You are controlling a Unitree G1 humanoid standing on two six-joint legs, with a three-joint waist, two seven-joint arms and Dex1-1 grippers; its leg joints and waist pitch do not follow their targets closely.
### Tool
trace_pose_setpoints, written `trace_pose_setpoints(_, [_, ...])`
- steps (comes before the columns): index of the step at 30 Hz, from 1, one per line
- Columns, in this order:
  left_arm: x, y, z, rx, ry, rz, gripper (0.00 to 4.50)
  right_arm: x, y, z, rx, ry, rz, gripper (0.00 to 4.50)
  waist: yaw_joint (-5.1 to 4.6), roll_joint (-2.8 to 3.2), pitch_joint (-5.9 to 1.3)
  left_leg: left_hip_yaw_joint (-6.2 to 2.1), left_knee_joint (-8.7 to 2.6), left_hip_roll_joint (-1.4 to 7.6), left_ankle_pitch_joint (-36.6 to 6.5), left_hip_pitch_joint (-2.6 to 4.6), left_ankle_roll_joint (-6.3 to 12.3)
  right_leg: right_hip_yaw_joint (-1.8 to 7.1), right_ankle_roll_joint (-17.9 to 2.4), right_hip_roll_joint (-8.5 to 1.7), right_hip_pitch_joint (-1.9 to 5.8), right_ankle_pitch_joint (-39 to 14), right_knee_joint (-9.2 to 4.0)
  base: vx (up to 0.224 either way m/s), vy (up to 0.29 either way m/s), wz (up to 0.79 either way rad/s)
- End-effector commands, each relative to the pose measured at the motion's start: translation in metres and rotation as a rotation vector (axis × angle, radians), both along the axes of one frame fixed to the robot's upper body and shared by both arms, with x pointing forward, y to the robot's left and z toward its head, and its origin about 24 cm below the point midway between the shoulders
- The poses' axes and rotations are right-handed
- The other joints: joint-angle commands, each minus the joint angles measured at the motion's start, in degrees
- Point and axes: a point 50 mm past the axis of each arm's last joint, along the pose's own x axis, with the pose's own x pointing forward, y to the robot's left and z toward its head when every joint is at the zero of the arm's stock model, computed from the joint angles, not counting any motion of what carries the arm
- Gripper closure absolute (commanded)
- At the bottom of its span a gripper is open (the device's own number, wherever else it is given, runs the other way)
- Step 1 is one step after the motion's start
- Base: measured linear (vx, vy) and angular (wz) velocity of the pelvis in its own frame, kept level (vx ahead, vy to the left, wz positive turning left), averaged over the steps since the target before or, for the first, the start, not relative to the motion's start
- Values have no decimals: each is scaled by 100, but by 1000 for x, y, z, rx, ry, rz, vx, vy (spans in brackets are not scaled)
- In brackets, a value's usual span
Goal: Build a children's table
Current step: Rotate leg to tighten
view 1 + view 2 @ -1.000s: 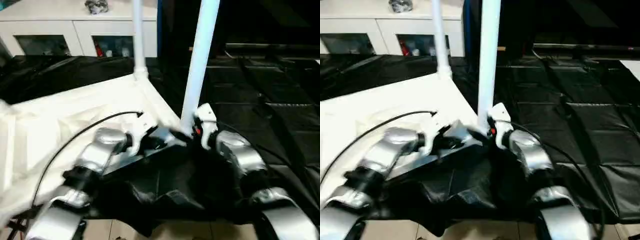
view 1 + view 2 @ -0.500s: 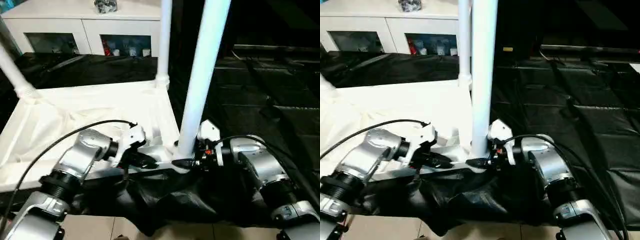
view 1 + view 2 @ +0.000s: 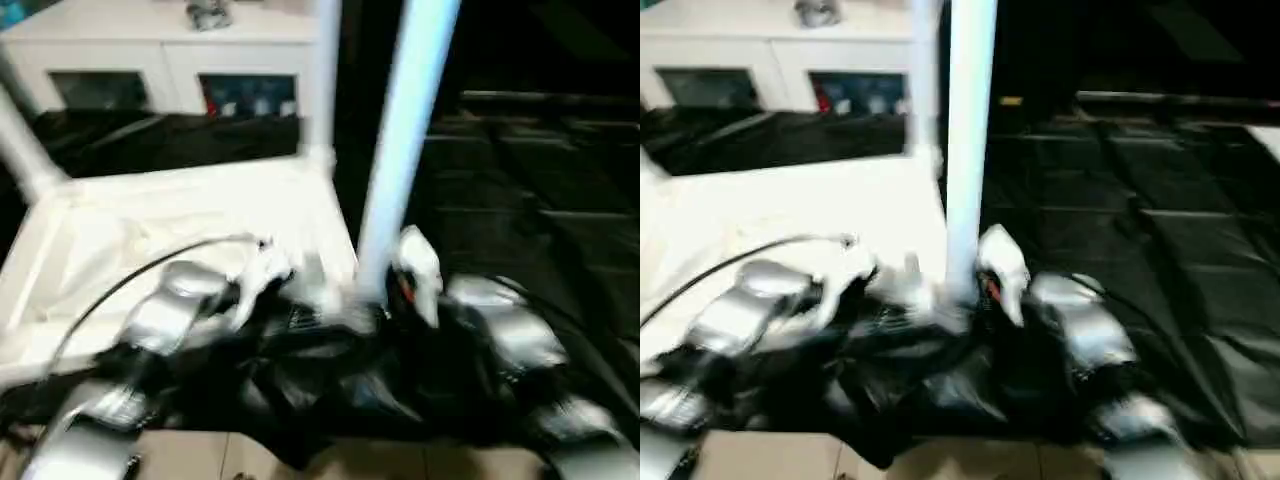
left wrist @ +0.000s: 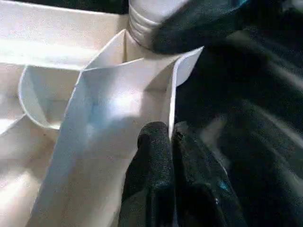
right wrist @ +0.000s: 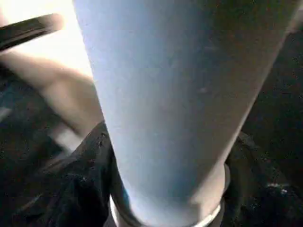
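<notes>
White plastic tabletop (image 3: 180, 215) lies upside down on a black sheet (image 3: 520, 200), its ribbed underside facing up. Its round corner sockets serve as holders: the near right socket holds a white tube leg (image 3: 400, 150) standing upright, a second leg (image 3: 322, 90) stands in the far right socket, and a third leg (image 3: 22, 150) rises at the far left corner. The black sheet covers the work surface and bunches into folds under the near edge of the tabletop; pale floor shows below it. Behind stands a white cabinet (image 3: 150, 60) with glass doors, small coloured items inside and a small object on top. Both silver forearms reach forward and inward toward the near right corner. The left gripper (image 4: 168, 142) has its two black fingers pressed together, pinching the thin rim of the tabletop just beside the corner socket. The right gripper (image 3: 385, 300) sits at the foot of the nearest leg, its black fingers partly spread on either side of the tube; whether they actually squeeze it cannot be told.
</notes>
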Motion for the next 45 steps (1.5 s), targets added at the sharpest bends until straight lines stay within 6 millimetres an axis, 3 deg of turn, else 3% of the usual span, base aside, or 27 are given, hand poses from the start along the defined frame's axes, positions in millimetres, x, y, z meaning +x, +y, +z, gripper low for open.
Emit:
trace_pose_setpoints(1, [4, -26, 9, -61, -37, 8, 450, -4, 18, -16, -16, 74, -38, 178, -16, 13, -321, -28, -402, 74, -1239, -11, 20, 252, -1066, -396, 301, -1632, -517, 0, 0, 0])
trace_pose_setpoints(5, [9, -39, 9, -62, -57, 67, 450, 2, 29, -20, -49, 87, -147, 178, -26, 8, -358, -5, -366, 61, -996, -30, 165, 260, -1202, -395, 313, -1099, -481, 0, 0, 0])
trace_pose_setpoints(6, [8, -43, 9, -62, -62, 63, 450, 1, 35, -20, -40, 86, -128, 143, -31, -10, -359, 2, -359, 46, -882, -54, 201, 252, -1232, -384, 316, -978, -468, 0, 0, 0])
trace_pose_setpoints(7, [5, -48, 9, -71, -62, 27, 450, 2, 41, -17, -6, 83, -95, 143, -15, -21, -360, 13, -353, 57, -897, -35, 263, 255, -1246, -399, 308, -1002, -483, 0, 0, 0])
trace_pose_setpoints(9, [4, -49, 8, -72, -62, 13, 450, 2, 43, -16, 10, 87, -85, 103, -2, -11, -348, 9, -364, 70, -901, -48, 311, 251, -1245, -407, 317, -1050, -483, 0, 0, 0])
trace_pose_setpoints(15, [-4, -41, 6, -79, -56, -78, 450, 3, 36, -8, -14, 24, 23, 58, -10, 0, -370, 2, -362, 88, -873, -51, 367, 253, -1324, -406, 328, -789, -444, 0, 0, 0])
trace_pose_setpoints(22, [-14, -30, 5, -82, -27, -204, 450, -2, 17, 0, -32, -36, 192, 58, 24, 4, -380, 23, -336, 109, -687, -67, 587, 248, -1515, -407, 339, -259, -387, 0, 0, 0])
trace_pose_setpoints(29, [-27, -13, 9, -92, 15, -371, 450, -27, -5, 8, -25, -10, 517, 58, 113, 11, -351, 27, -355, 148, -930, -36, 571, 243, -1450, -393, 311, -601, -417, 0, 0, 0])
trace_pose_setpoints(30, [-30, -9, 10, -90, 27, -405, 450, -33, -8, 8, -38, 8, 579, 74, 142, 6, -344, 27, -358, 142, -971, -31, 557, 244, -1408, -393, 314, -719, -429, 0, 0, 0])
trace_pose_setpoints(39, [-38, 3, 10, -52, 64, -484, 450, -46, -11, 7, -61, 42, 679, 153, 175, 4, -347, 21, -371, 135, -983, -23, 424, 255, -1308, -393, 290, -948, -441, 0, 0, 0])
trace_pose_setpoints(45, [-37, 4, 9, -51, 56, -463, 450, -49, -8, 7, -41, 52, 683, 172, 166, 4, -352, 19, -365, 122, -886, -40, 421, 249, -1301, -388, 299, -840, -434, 0, 0, 0])
